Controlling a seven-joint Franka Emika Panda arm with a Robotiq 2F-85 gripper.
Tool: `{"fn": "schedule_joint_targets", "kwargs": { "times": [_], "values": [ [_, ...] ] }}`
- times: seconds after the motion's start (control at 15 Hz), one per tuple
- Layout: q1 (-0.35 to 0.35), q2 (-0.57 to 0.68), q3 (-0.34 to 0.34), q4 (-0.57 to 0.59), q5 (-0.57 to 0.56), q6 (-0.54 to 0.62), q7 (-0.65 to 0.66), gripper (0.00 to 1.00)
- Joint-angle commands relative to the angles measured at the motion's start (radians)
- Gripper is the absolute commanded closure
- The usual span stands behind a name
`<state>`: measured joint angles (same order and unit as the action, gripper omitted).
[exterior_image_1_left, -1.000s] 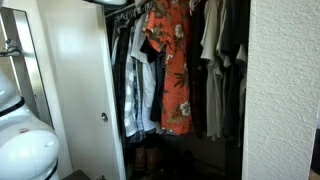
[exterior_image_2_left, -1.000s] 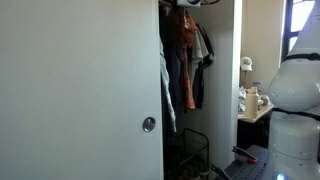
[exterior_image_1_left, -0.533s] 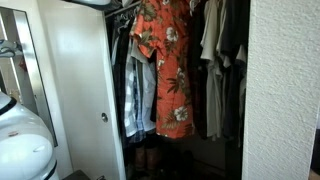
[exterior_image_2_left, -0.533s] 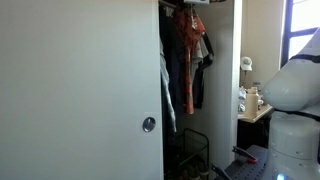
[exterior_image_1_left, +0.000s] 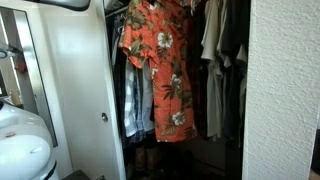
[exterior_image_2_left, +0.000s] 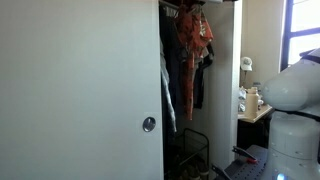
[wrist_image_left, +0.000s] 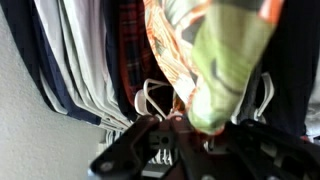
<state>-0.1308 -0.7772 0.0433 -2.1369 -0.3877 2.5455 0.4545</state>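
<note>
Jaws close tight on the top of the orange shirt (exterior_image_1_left: 160, 70), which hangs in the open closet (exterior_image_1_left: 200, 155), just before the other clothes (exterior_image_1_left: 215, 60) there.

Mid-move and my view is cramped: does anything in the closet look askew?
Yes. The orange floral shirt hangs turned face-out in front of the row, unlike the other clothes, which are packed side by side.
</note>
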Motion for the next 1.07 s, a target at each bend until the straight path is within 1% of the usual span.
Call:
{"fn": "schedule_joint_targets", "kwargs": {
  "times": [0.0,0.27,0.53,0.73,1.0],
  "values": [
    [-0.016,-0.137,0.015,-0.108,0.093,-0.040,-0.084,0.95],
    [-0.021,-0.272,0.026,-0.198,0.154,-0.109,-0.121,0.95],
    [-0.007,-0.396,0.055,-0.259,0.205,-0.225,-0.124,0.95],
    [-0.004,-0.476,0.098,-0.284,0.234,-0.313,-0.110,0.95],
    [-0.004,-0.555,0.151,-0.301,0.255,-0.400,-0.093,0.95]
  ]
}}
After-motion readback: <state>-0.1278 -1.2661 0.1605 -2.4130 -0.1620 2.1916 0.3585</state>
